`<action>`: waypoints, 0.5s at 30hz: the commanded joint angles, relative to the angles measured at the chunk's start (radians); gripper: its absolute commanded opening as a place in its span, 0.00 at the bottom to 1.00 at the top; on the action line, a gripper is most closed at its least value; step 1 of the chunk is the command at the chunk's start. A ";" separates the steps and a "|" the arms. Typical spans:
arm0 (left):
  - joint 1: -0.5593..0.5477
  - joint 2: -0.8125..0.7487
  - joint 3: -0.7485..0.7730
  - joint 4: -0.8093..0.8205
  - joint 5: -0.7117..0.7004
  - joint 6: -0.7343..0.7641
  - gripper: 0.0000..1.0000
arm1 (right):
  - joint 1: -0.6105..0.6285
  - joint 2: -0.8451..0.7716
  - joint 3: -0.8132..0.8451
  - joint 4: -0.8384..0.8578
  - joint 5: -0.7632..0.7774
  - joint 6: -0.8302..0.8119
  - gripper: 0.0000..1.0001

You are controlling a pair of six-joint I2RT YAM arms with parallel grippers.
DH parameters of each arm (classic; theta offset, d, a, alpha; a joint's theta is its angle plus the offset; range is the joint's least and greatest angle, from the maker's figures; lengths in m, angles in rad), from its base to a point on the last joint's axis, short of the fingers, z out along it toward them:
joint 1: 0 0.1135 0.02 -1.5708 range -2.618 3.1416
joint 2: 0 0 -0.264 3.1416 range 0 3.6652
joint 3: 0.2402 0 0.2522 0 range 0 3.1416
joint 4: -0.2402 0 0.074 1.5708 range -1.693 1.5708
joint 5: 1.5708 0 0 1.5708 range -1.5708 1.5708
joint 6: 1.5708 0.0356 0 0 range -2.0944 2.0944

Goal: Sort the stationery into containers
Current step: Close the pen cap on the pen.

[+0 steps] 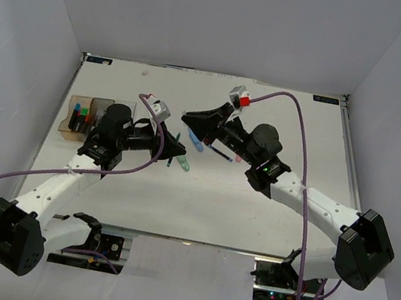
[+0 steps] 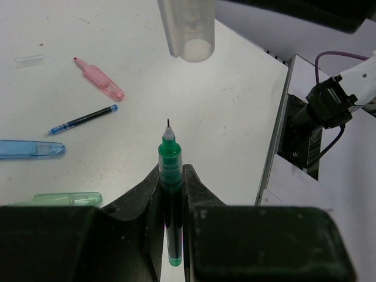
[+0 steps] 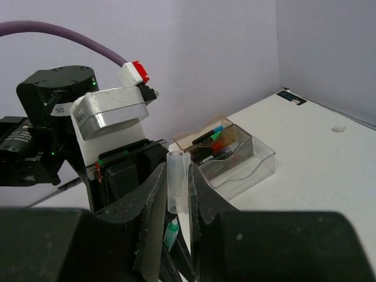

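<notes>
Left jaws are seen pinched on a green pen (image 2: 170,170), bare tip pointing away from the wrist. Right jaws are pinched on a clear cap (image 3: 177,182).

Only the left wrist view shows the cap's open mouth beyond the pen tip, not touching it. It also shows a pink piece (image 2: 100,79) and a thin blue pen (image 2: 82,119) lying loose on the tabletop (image 2: 235,100).

The containers (image 3: 235,158), with highlighters inside, are shown close up by the right wrist view alone.
</notes>
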 commanded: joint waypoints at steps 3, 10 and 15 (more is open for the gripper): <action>0.001 -0.031 -0.022 0.079 0.057 -0.033 0.20 | 0.014 0.012 0.008 0.159 -0.073 0.039 0.13; 0.001 -0.044 -0.039 0.125 0.071 -0.060 0.20 | 0.018 0.026 -0.017 0.196 -0.093 0.053 0.13; 0.001 -0.054 -0.053 0.158 0.077 -0.074 0.20 | 0.020 0.047 -0.028 0.221 -0.105 0.071 0.13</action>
